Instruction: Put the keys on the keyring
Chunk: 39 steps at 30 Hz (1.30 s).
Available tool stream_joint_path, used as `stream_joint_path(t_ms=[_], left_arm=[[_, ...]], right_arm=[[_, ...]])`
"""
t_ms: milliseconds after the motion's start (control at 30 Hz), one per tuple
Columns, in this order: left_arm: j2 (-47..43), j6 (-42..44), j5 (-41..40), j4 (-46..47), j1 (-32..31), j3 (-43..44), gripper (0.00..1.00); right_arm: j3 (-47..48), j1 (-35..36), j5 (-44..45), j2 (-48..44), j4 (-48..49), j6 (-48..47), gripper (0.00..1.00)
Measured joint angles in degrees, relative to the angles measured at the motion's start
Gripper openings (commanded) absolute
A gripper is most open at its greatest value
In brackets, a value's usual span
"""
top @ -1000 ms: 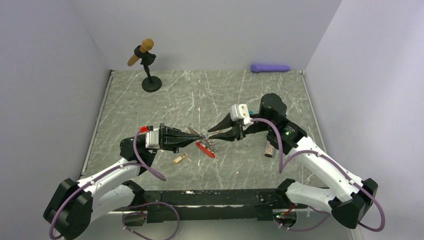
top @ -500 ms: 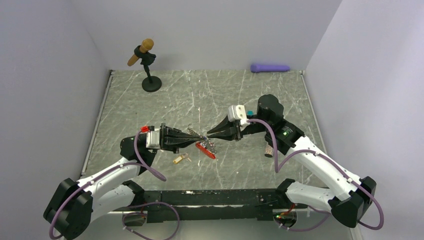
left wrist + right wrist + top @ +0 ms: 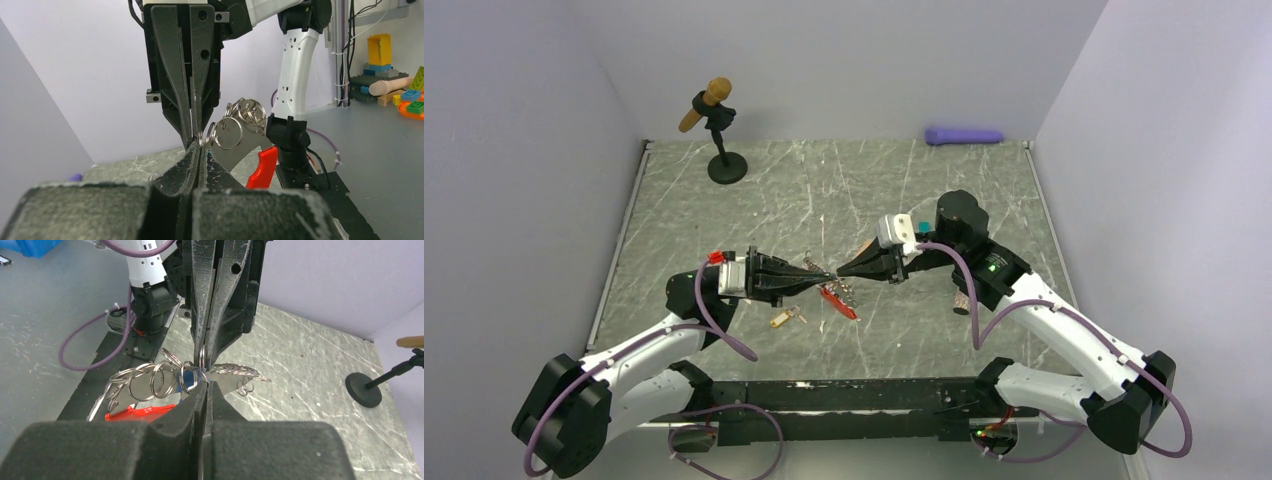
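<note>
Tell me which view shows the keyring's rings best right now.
Right wrist: the keyring fans its silver rings out above the red clip, where the left pincer and right pincer meet. Left wrist shows them bunched; top external, mostly the red clip.

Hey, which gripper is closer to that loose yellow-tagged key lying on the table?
Left. The left gripper extends high above the table, nearer the key, which lies at its near side; the right gripper points in from the opposite side, farther off.
</note>
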Motion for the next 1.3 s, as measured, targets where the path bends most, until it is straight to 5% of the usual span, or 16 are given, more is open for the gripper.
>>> stream_joint_path(t_ms=[733,900,1300], left_arm=[[0.4,1.1,-1.9,-0.7,0.4,-0.6,0.0],[0.4,1.6,-3.5,-0.4,0.4,-1.7,0.0],[-7.6,15.1,-3.2,-21.2,0.3,-1.9,0.0]], right_arm=[[-1.8,5.2,11.7,-0.3,-1.9,-11.2,0.0],[-3.1,5.8,13.9,-0.5,-0.4,-11.5,0.32],[-3.5,5.9,16.1,-4.8,-4.9,-14.6,0.34]])
